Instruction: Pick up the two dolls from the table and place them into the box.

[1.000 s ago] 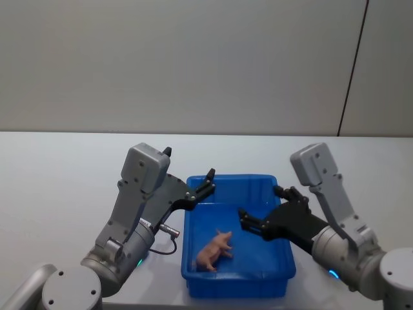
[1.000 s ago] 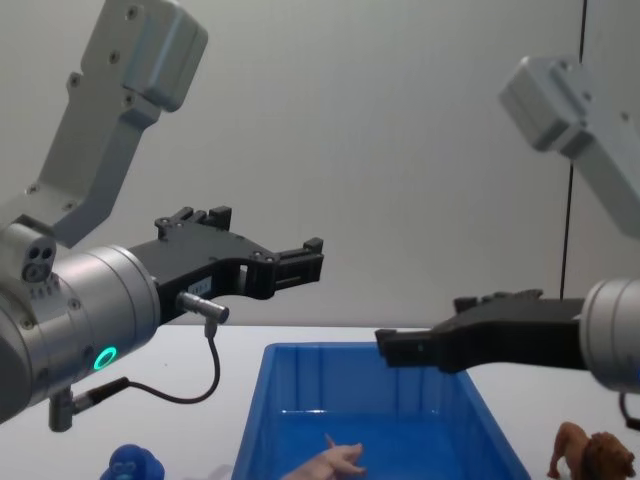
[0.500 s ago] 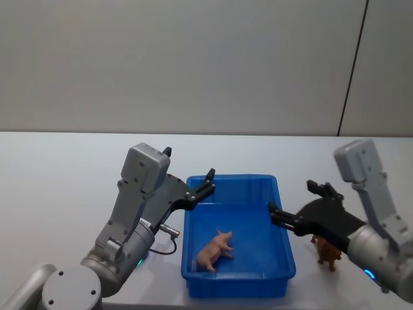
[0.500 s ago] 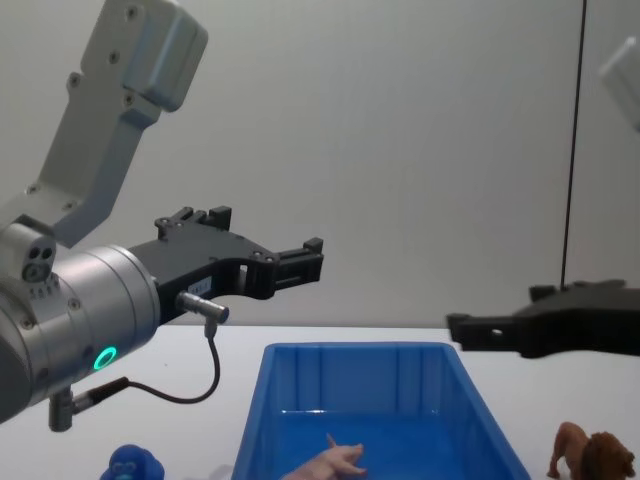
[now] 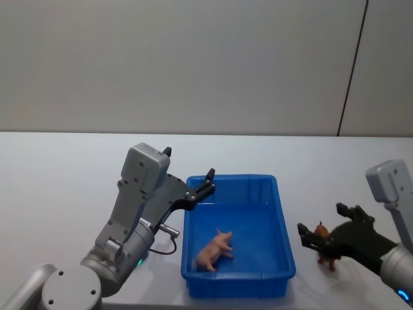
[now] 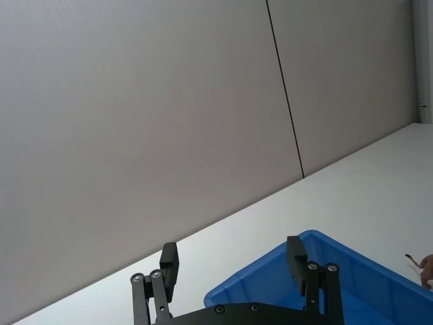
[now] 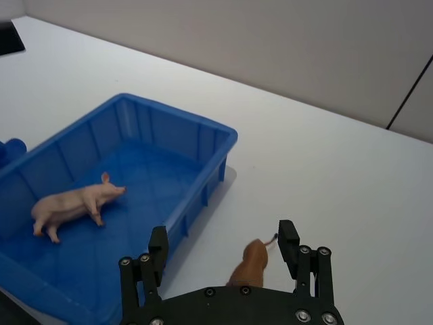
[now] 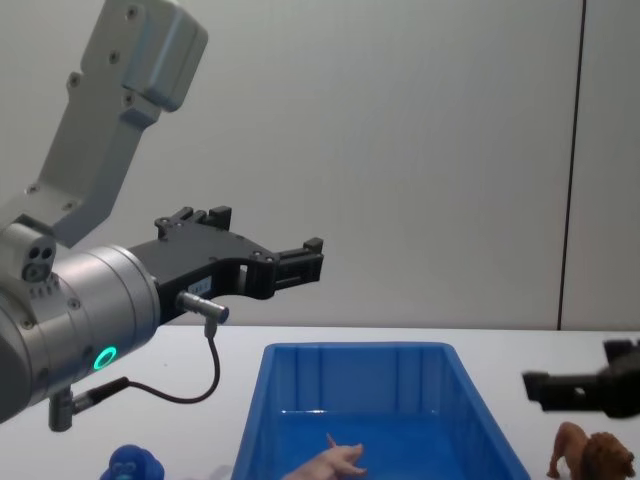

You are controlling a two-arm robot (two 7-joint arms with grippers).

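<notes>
The right gripper (image 7: pixel 223 238) hangs over the small brown plastic lion (image 7: pixel 252 263), fingers spread either side, seemingly lined up to grasp; the lion stands on the table (image 5: pixel 58 187) just right of the large bright blue plastic bin (image 5: pixel 284 227), where a pale pink pig figure (image 5: pixel 214 250) lies; the left gripper (image 6: pixel 232 256), fingers apart, hovers by the bin's far left corner, likely parked out of the way.

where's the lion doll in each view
head: lion right of the box, at the right gripper
chest: lion bottom right, beside the box
left wrist: lion beyond the box, cut by the frame
right wrist: lion between the right gripper's open fingers
shared landmark: the box
</notes>
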